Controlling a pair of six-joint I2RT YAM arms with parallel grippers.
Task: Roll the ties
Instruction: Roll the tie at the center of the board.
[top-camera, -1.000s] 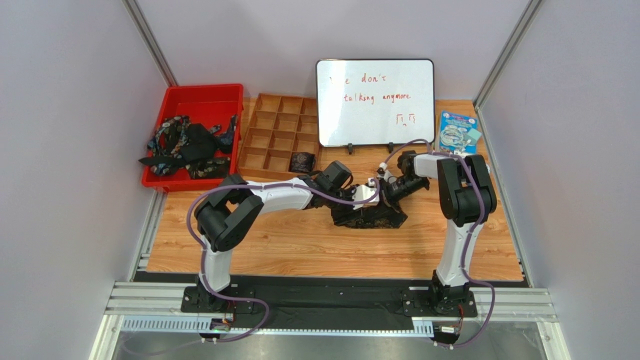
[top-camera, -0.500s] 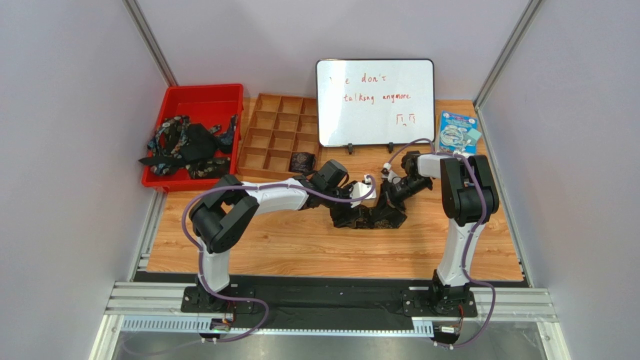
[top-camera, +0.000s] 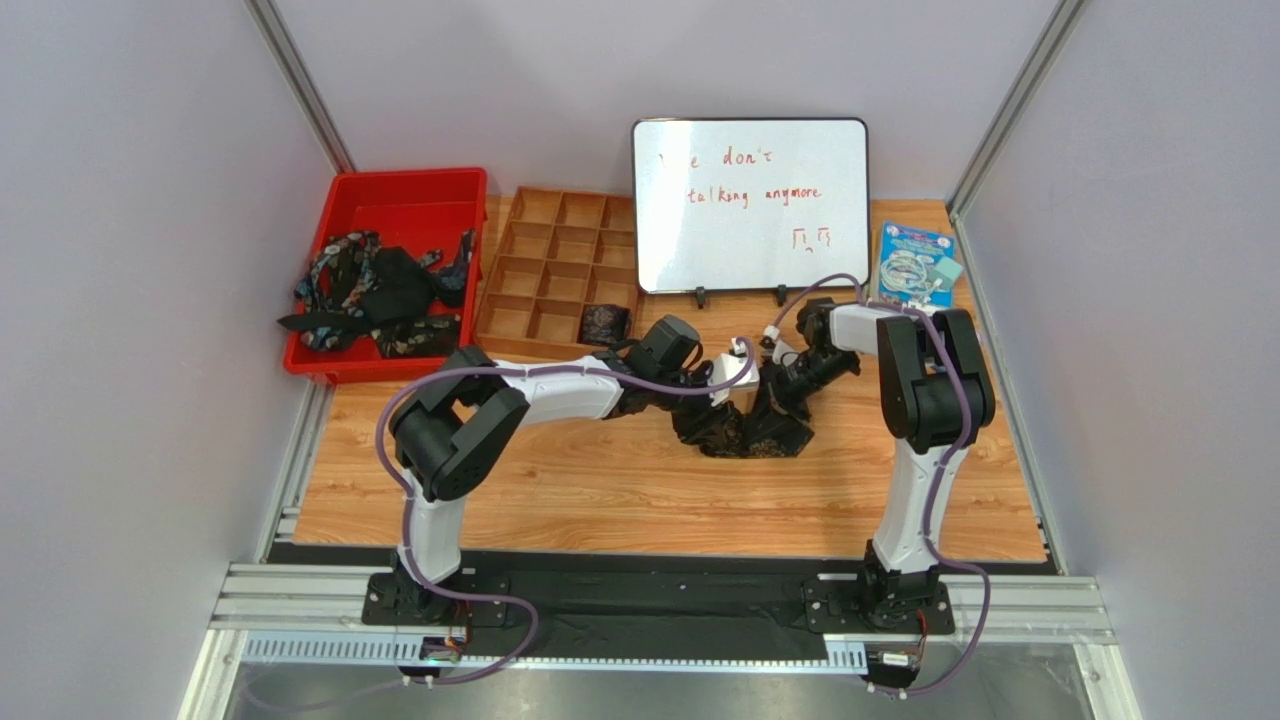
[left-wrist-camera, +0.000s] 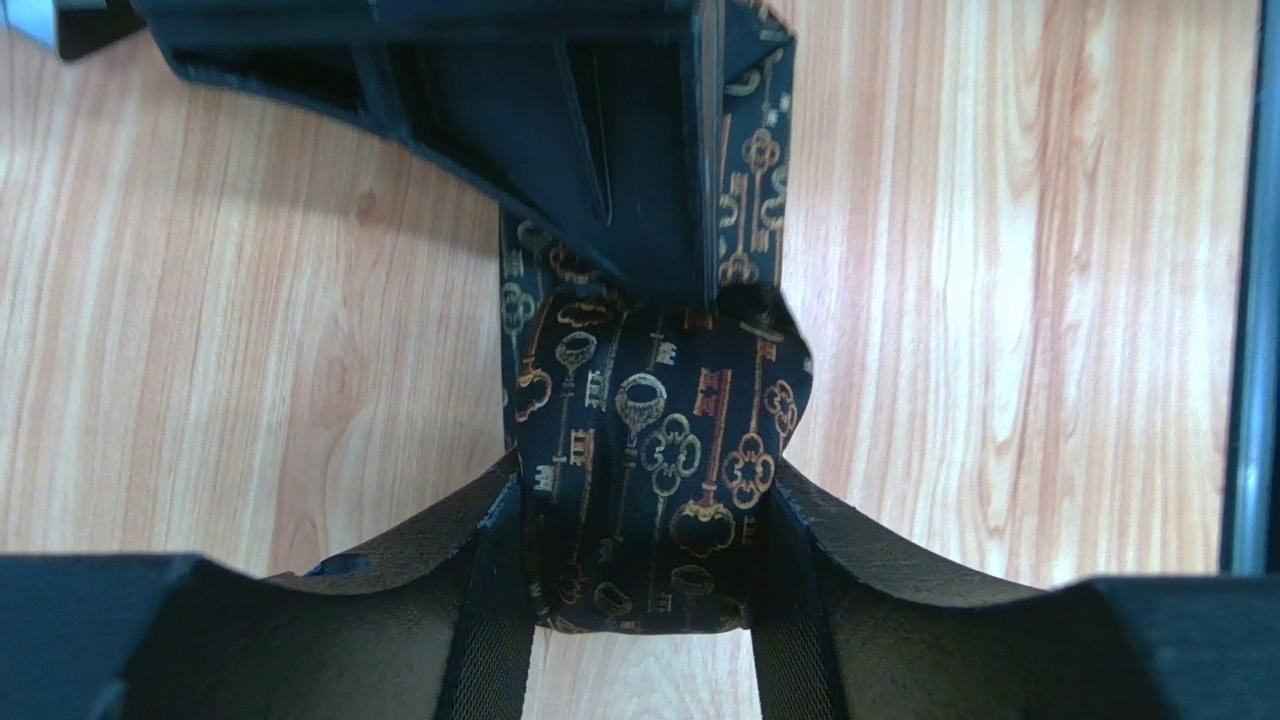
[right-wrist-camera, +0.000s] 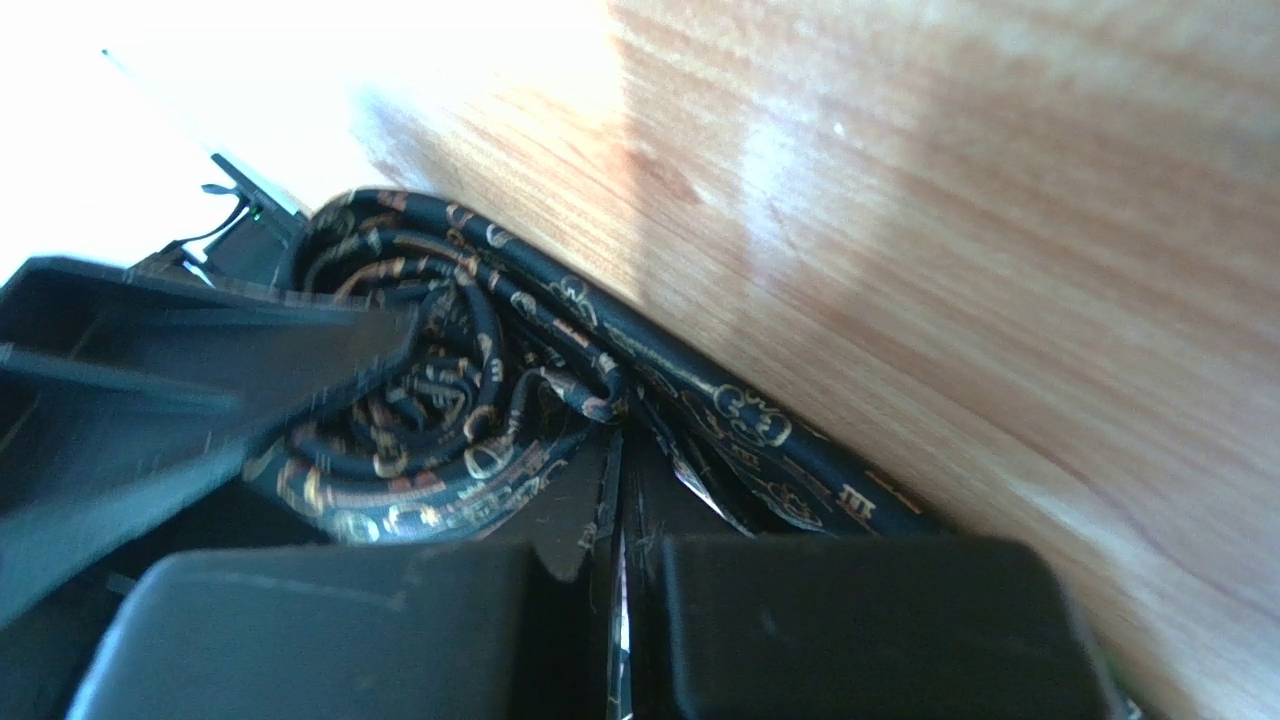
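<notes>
we see the left tool (left-wrist-camera: 643, 503) clamped on a partly rolled tie (left-wrist-camera: 661, 420), black with gold keys. the coil is squeezed between its two fingers (left-wrist-camera: 489, 615) over the wood of the desk (left-wrist-camera: 226, 330). a free strip of that tie runs up from the coil to the right tool (right-wrist-camera: 619, 563). that tool's fingers are pressed together, with a thin fold of the fabric caught in the slit between them. from the right wrist the coil shows as several loose turns close to the wood.

from above, the two tools meet tip to tip near the middle of the desk, in front of the whiteboard (top-camera: 750, 203). the rest of the tie lies in a dark heap just on their near side. a red bin (top-camera: 398, 203) at the far left holds loose ties (top-camera: 376, 285) in a tangle, one end hanging over its left rim. beside it stands a wooden tray (top-camera: 549, 248) of small compartments, and a rolled tie (top-camera: 604, 323) sits in its near right compartment. a blue packet (top-camera: 917, 263) lies at the far right.
</notes>
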